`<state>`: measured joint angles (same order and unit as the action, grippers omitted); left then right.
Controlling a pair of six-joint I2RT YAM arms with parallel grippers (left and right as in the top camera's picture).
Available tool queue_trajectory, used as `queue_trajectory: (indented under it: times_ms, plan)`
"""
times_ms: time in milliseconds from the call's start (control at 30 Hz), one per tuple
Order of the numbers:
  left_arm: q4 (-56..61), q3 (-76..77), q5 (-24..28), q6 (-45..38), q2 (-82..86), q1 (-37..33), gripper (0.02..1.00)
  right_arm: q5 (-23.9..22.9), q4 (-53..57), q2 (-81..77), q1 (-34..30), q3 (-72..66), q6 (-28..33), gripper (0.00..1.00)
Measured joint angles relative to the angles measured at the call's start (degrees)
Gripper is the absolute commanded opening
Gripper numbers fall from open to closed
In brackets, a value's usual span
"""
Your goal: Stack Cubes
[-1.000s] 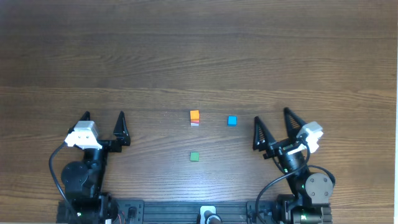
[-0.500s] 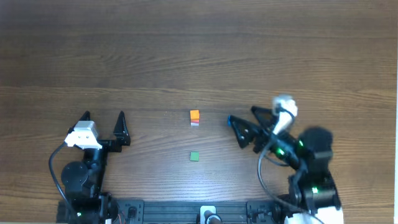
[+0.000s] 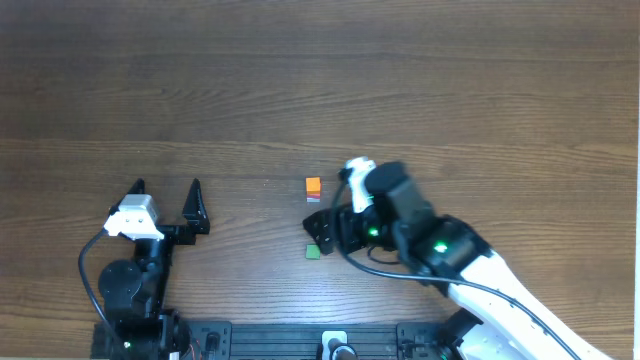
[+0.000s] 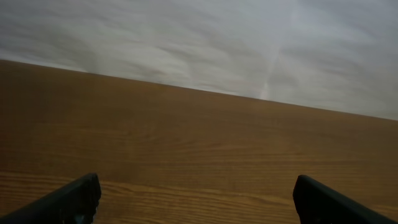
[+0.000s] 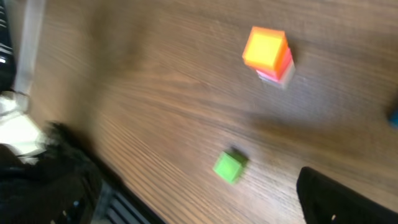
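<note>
An orange cube (image 3: 313,185) sits on top of a pinkish cube near the table's middle; in the right wrist view this orange stack (image 5: 266,50) stands upright. A green cube (image 3: 313,251) lies alone nearer the arm bases, also seen as the green cube (image 5: 228,167). A sliver of a blue cube (image 5: 394,117) shows at the picture's edge. My right gripper (image 3: 320,232) is open, reaching across the middle, high above the table and holding nothing; one finger (image 5: 339,196) shows. My left gripper (image 3: 165,195) stands open and empty at the left.
The brown wooden table (image 3: 320,90) stretches wide beyond the cubes. The black base rail (image 3: 320,340) runs along the near edge, and it appears with cables in the right wrist view as a rail (image 5: 56,186).
My right arm has swung from the right side leftwards across the middle, ending by the green cube and covering the blue cube in the top view. The left arm has not moved.
</note>
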<state>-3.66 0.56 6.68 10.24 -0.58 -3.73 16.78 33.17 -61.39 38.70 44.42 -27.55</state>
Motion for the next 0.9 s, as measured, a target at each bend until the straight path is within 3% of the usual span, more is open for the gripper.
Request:
queue_trajectory:
  times_ms: [167,300,633,900]
  plan:
    - [0.0,0.0,0.02,0.0,0.0,0.0,1.0,-9.6,7.52,-7.52,8.68,4.79,-5.18,0.991]
    - [0.0,0.0,0.02,0.0,0.0,0.0,1.0,-14.25,10.03,-12.17,12.9,7.61,-9.18,0.991]
    - [0.0,0.0,0.02,0.0,0.0,0.0,1.0,-20.52,11.21,-22.29,22.27,8.59,-22.03,0.993]
    - [0.0,0.0,0.0,0.0,0.0,0.0,0.998,-25.16,12.87,-27.74,23.34,8.63,-32.2,0.993]
